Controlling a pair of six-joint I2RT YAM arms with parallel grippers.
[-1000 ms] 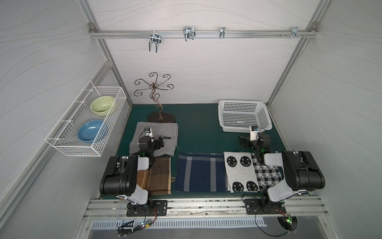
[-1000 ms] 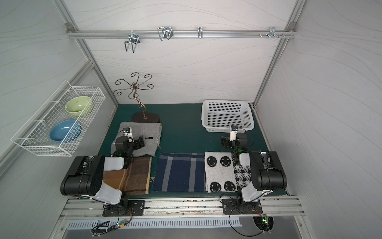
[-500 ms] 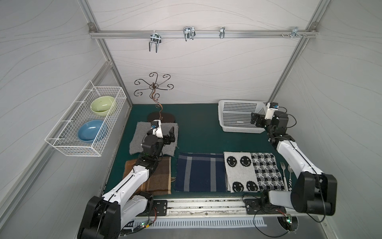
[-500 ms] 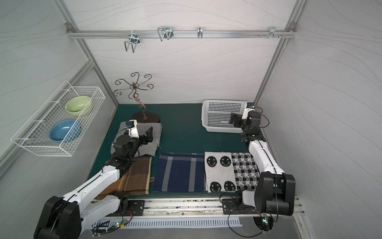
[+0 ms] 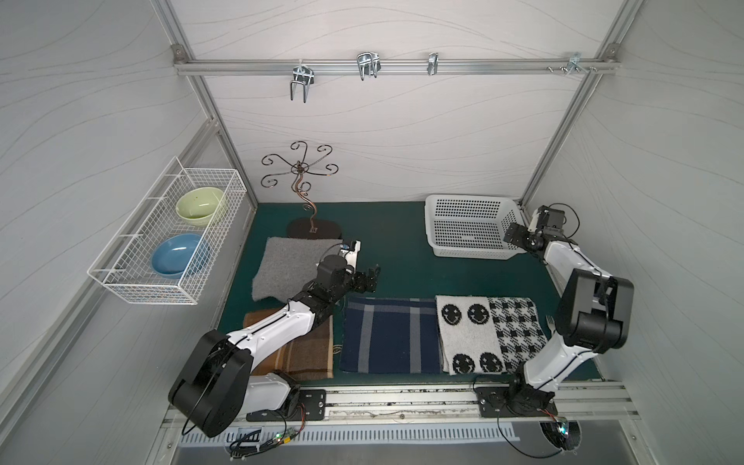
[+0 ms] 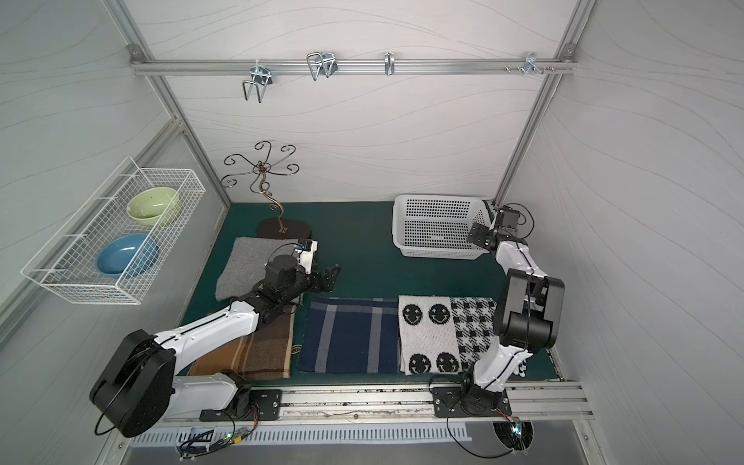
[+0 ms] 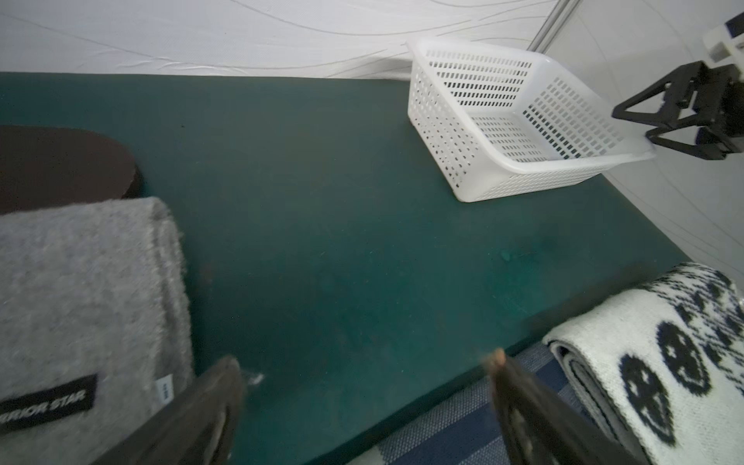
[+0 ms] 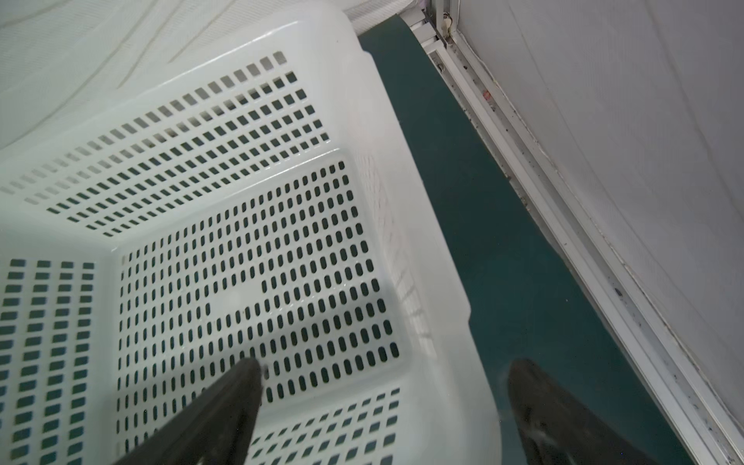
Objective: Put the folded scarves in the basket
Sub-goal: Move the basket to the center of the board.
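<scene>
Basket [image 8: 426, 282] rim between wide-apart right jaws.

green mat [image 5: 402, 249] | basket [image 5: 469, 251] | metal stand [image 5: 314, 231] | grey scarf [image 5: 282, 265] | navy scarf [image 5: 386, 334] | smiley scarf [image 5: 467, 334]

The white perforated basket [image 5: 469, 227] [image 6: 439, 225] [image 7: 499, 108] [image 8: 241, 261] stands upright, its bottom bare, in the far right corner of the green mat [image 5: 402, 249]. Nearer the front, apart from it, four lie folded flat: grey scarf [image 5: 288, 267], brown plaid scarf [image 5: 312, 356], navy plaid scarf [image 5: 388, 336], smiley scarf [image 5: 467, 334] with checks [image 5: 517, 330].

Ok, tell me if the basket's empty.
Empty: the basket shows only bare perforated floor in the right wrist view.
</scene>
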